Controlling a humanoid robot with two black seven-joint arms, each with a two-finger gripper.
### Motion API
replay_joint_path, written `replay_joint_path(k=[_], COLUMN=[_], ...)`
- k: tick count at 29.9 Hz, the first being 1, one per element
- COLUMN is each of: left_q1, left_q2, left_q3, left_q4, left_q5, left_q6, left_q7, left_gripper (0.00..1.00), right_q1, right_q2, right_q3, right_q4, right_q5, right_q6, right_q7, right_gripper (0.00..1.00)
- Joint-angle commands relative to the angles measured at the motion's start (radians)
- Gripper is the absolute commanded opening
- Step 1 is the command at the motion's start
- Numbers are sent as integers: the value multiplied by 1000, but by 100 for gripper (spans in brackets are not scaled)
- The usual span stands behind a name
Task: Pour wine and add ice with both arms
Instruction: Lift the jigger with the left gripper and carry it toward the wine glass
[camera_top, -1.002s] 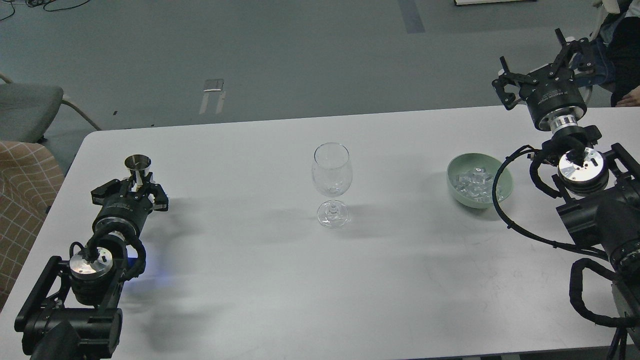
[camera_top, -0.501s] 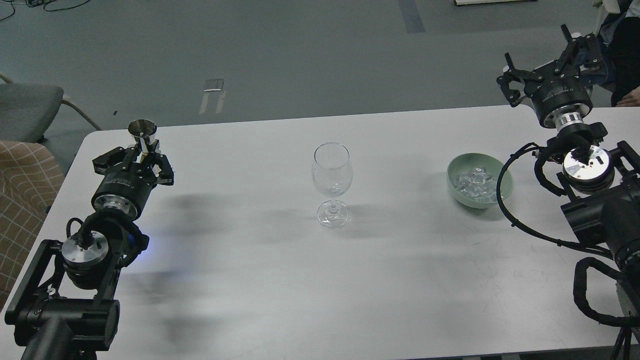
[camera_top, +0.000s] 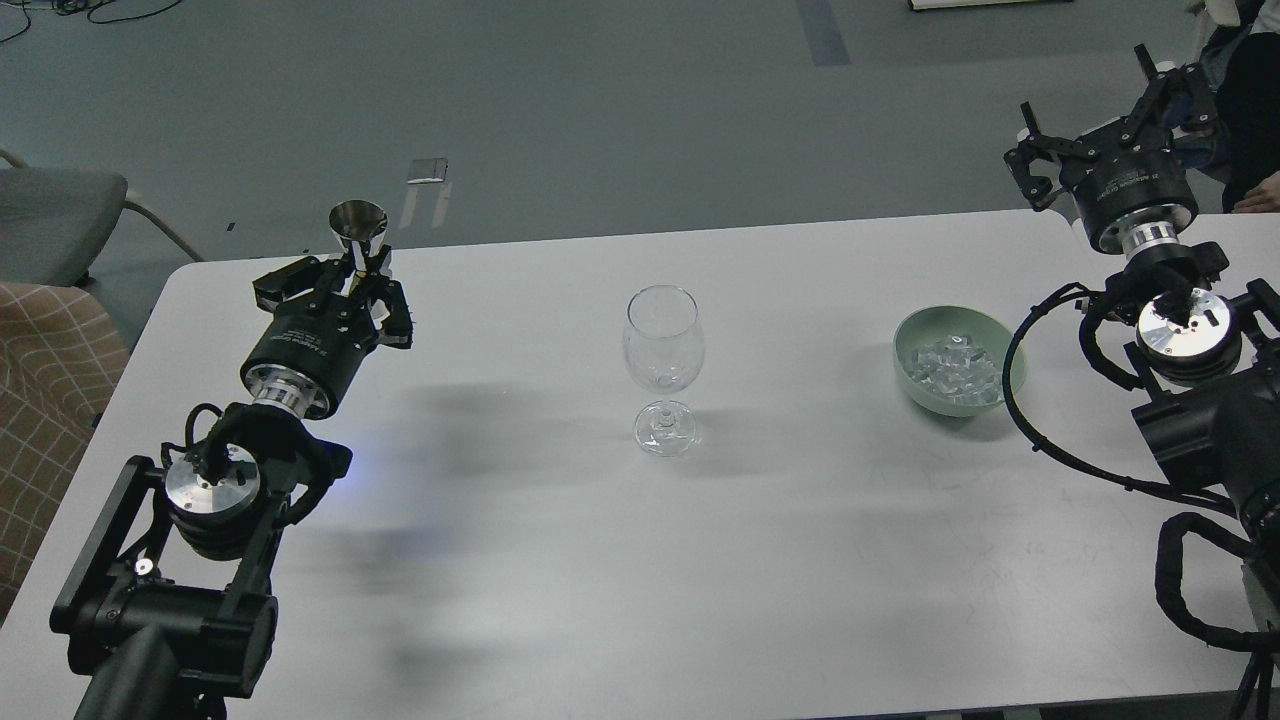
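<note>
Over grey floor, white table (camera_top: 520, 560); left fingers (camera_top: 352, 268) clamp jigger (camera_top: 358, 226), right fingers (camera_top: 1100, 112) spread.

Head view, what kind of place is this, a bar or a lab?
Likely a lab or workshop: a plain white table on bare grey floor, cables lying loose, an office chair alongside.

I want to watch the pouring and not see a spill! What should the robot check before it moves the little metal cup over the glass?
1. Small silver metal measuring cup gripped by left gripper: ok.
2. Cup upright: ok.
3. Clear stemmed wine glass standing upright on the white table: ok.
4. Liquid in cup: cannot tell.
5. Right gripper away from glass: ok.
6. Clear ice cubes in pale green bowl: ok.
</note>
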Motion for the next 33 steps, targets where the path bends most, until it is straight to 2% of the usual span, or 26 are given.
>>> replay_joint_path(k=[1,15,20,33], left_q1=[2,9,16,18], left_q2=[-12,-55,-65,-96], left_q3=[38,61,72,138], left_q4=[-24,-96,-136,-159], left_q5=[17,38,38,89], left_q6=[1,33,43,73], left_q7=[0,1,20,18], left_gripper=[21,21,21,21], right_q1=[-1,-6,-7,-15], right_q2=[0,0,-2,-7], right_q3=[-1,-3,-3,-3], right_q4=[0,0,0,2], right_q5=[0,0,0,0], right_q6=[0,0,2,3], right_q7=[0,0,0,0], right_gripper=[100,100,100,100])
